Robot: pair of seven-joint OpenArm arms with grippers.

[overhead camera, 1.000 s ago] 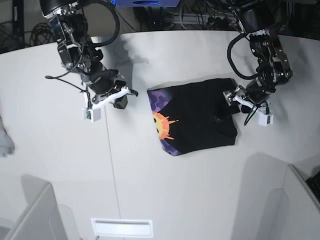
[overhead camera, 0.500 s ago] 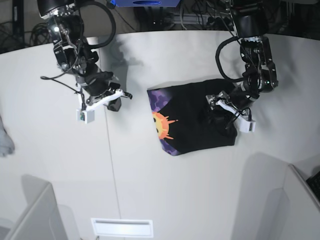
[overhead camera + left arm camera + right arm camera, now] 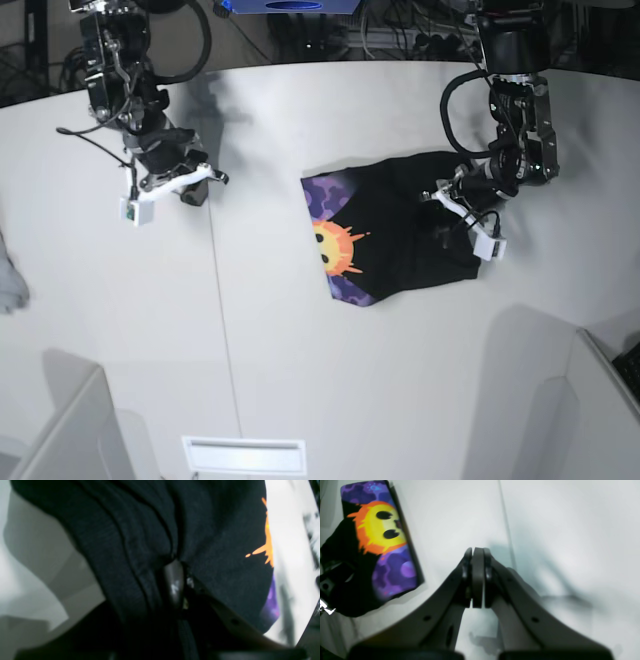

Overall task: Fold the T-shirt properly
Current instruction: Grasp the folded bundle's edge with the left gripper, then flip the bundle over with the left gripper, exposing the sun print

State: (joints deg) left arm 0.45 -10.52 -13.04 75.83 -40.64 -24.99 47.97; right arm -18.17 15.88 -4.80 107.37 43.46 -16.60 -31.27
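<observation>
Bunching under the left gripper [image 3: 447,199], the large black cloth T-shirt with its purple print and orange-yellow sun face [image 3: 395,245] now lies folded on the white counter [image 3: 300,380], its printed edge on the far side from those fingers. Over the last second the left gripper has travelled from the shirt's outer edge inward onto the cloth, and the whole bundle has slid a little with it. Seen from the left wrist, a dark fingertip [image 3: 173,582] sits buried in a deep crease of black fabric, so the fingers look clenched on a pinch of the T-shirt, though the second finger is hidden by the folds. My judgement is that a further fold, or a tidying drag, is under way, and that the ridges gathered around the fingers will need smoothing before the shirt counts as properly folded. The right gripper [image 3: 473,577] has meanwhile pulled away from the garment; its fingers are pressed together on nothing, hovering over bare counter, with the sun face well off to one side of them.
</observation>
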